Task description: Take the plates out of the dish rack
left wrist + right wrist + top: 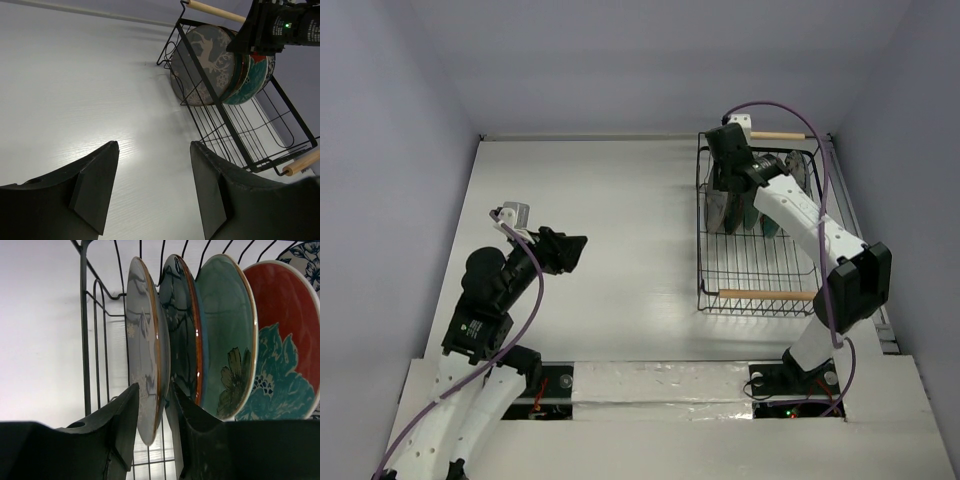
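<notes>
The black wire dish rack [757, 295] stands at the right with several plates upright in its far end. In the right wrist view, from left to right, they are the dark grey plate [145, 340], glossy teal [180, 325], pale green [225, 330], red with teal flower [285, 320] and white with blue floral rim [307, 260]. My right gripper [155, 386] reaches into the rack [728, 185], its fingers closed on either side of the dark grey plate's rim. My left gripper [154, 143] is open and empty above the table, left of the rack [575, 250].
The rack has wooden handles at its far end [775, 134] and near end [765, 294]. Its near half holds only wire dividers [235, 145]. White table [610, 200] spreads left of the rack. Walls close in the back and both sides.
</notes>
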Controlling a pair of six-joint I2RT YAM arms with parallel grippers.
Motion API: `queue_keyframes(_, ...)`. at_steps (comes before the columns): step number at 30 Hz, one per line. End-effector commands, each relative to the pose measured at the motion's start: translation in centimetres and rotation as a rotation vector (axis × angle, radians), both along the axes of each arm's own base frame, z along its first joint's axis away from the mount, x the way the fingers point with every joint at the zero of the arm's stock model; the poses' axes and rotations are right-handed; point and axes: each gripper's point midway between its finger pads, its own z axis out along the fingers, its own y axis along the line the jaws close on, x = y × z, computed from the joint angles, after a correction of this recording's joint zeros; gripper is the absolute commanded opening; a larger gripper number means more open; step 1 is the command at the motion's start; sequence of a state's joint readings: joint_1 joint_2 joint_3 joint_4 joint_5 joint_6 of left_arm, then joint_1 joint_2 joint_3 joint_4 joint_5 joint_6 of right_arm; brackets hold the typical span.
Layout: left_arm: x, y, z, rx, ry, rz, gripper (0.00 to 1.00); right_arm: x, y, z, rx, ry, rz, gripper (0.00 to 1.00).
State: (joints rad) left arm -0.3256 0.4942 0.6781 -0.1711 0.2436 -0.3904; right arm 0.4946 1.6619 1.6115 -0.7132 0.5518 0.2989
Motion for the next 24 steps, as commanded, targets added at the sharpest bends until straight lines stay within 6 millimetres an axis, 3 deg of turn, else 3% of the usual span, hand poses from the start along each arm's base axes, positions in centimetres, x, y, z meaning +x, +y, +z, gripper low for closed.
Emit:
queue_keyframes(1,-0.1,-0.4,0.7,-0.01,-0.039,-0.023,0.56,1.3,-0.3,1.2,-0.005,-0.045,-0.047,0.36)
queue_keyframes(6,-0.3,-0.6,0.8,-0.01,-0.043,-0.037,0.56,2.4,-0.5,-0.9,-0.038,-0.012,-0.068,0.35)
queue_keyframes(11,-0.4,-0.8,0.9,-0.009,-0.051,-0.047,0.58,2.8,-1.5,-1.0,-0.095,-0.013,-0.123,0.32)
queue_keyframes(14,-0.4,-0.8,1.0,-0.01,-0.055,-0.048,0.59,2.9,-1.8,-1.1,-0.117,-0.013,-0.131,0.21)
queue_keyframes(20,-0.7,-0.9,1.2,-0.01,-0.068,-0.063,0.59,2.5,-2.8,0.5,-0.137,-0.055,-0.164,0.0)
queue_keyframes(24,-0.6,-0.9,1.2,-0.008,-0.066,-0.064,0.6,2.0,-3.8,3.2,-0.144,-0.115,-0.193,0.0)
